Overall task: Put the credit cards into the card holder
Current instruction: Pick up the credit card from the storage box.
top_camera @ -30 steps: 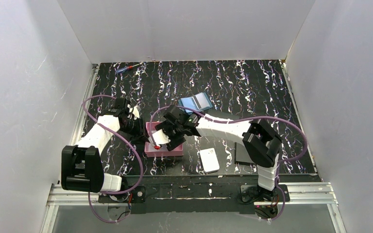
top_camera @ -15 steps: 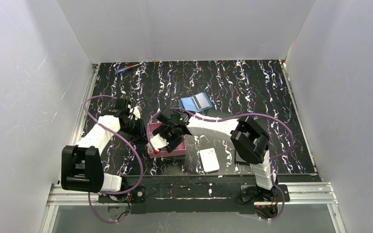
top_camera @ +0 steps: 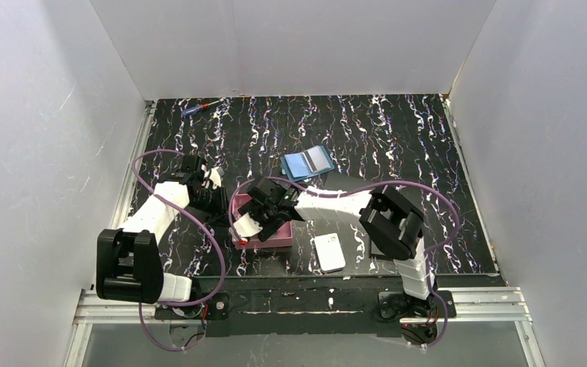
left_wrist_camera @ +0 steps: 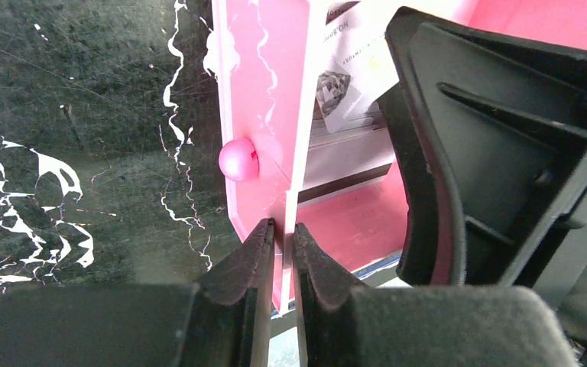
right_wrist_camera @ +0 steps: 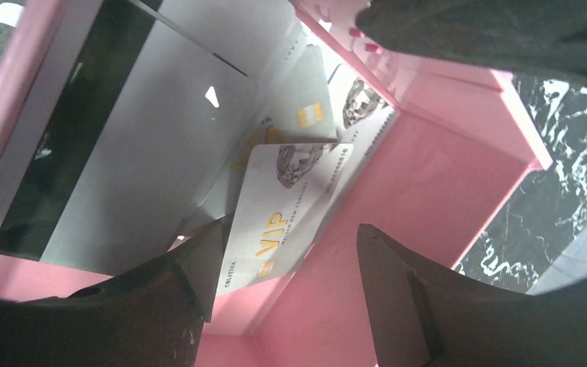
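1. Cards [right_wrist_camera: 290,195] lie in a loose, overlapping heap inside the pink tray [top_camera: 279,239]. Some are face up and some show their backs, and one marked VIP is on top.
2. The tray sits by the near edge of the tabletop [top_camera: 397,130], left of centre.
3. The holder [top_camera: 307,162] lies open and flat near the middle of the tabletop, beyond the tray and apart from it.
4. The left claw [left_wrist_camera: 283,225] is pinched tight on the tray's thin left wall, one finger on each side, just below a small pink knob [left_wrist_camera: 238,159].
5. The right claw [right_wrist_camera: 290,227] hangs inside the tray with its fingers spread wide over the VIP card, gripping nothing. One finger seems to touch that card's edge, though the angle leaves it unsure.
6. A white block [top_camera: 329,252] lies at the near edge, just right of the tray.
7. A screwdriver [top_camera: 199,108] rests at the far left corner.
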Tool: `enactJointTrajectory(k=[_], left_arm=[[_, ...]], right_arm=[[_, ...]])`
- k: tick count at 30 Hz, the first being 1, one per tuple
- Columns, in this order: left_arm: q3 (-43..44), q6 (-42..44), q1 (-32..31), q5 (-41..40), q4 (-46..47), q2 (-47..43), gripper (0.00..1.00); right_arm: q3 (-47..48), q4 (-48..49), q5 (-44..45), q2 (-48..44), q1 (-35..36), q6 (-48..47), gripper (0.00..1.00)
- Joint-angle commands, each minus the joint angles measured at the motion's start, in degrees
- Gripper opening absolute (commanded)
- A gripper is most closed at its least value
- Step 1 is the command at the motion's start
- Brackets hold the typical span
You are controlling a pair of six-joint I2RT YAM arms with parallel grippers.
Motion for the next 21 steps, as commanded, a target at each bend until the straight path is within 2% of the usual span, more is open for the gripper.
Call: enactJointTrajectory(k=[1,3,4,5,10,11,12,15,21], left_arm=[[-0.35,0.82,0.20,-0.56,-0.03,-0.72,0.05],[-0.19,0.95,0.20,-0.54,-0.18,-0.39,0.05],[-0.17,0.95,0.22,-0.54,-0.20,-0.51,0.05],[-0.10,0.95,0.16,-0.53,-0.29,-0.60,0.05],[-0.17,0.87,0.17,-0.71,-0.29,-0.77,0.05],[-0.25,0.84,0.15,-0.85,-0.29,-0.86,0.04],[-0.28,0.78,0.13,-0.98,-0.29,-0.95,0.04],[-0.51,0.69,0.18,-1.14,-0.12,-1.00,0.04],[-0.78,0.50,0.08,-1.14,0.15,-0.98,0.04]], right_arm=[[-5.67,13.81,0.58,-3.61,0.73,5.31,0.71],[-4.50,13.57,1.30,-3.22,0.68,7.04,0.64],[-3.63,13.26,2.60,-2.13,0.50,9.24,0.54],[-2.44,11.76,2.46,-1.50,0.39,10.97,0.38],[-2.76,13.02,1.84,-2.21,-0.16,17.44,0.31],[-3.54,15.11,3.45,-2.59,-0.16,20.49,0.25],[-5.79,19.10,6.61,-3.85,-0.20,23.18,0.24],[-13.34,31.43,9.48,-7.46,-0.16,25.78,0.32],[-15.59,35.02,13.45,-7.52,-0.24,25.77,0.36]])
